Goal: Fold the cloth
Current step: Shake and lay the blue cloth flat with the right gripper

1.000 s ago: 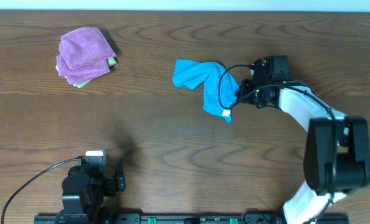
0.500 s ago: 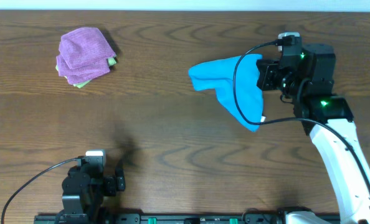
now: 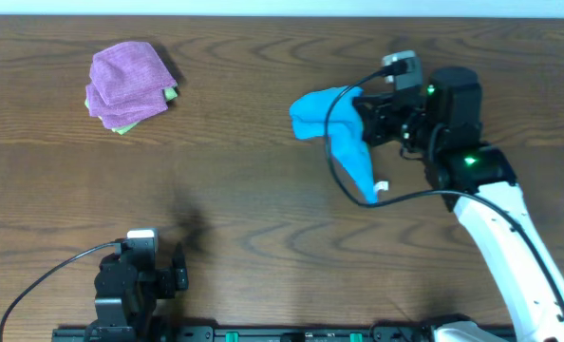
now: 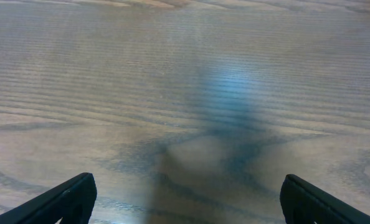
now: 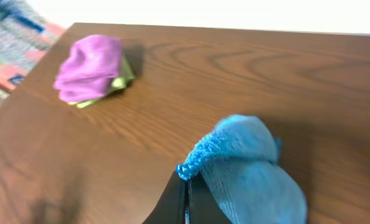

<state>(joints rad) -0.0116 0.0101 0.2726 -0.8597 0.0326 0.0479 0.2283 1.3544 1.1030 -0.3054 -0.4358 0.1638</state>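
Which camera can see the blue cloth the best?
Overhead: the whole blue cloth shows, held by the right gripper, white tag at its tip. Right wrist shows only a blurry pinched bunch. Left wrist shows just bare table.

This looks like a robotics lab bench. A wood-grain table with a plain white surface behind it has a black rail along its near edge. The left arm and the right arm rise from that edge, the right one showing green lights, and a loose black cable trails over the wood. The things on hand are plain terry pieces: a sky-blue cloth and a bundled purple cloth with a lime-green cloth under it.
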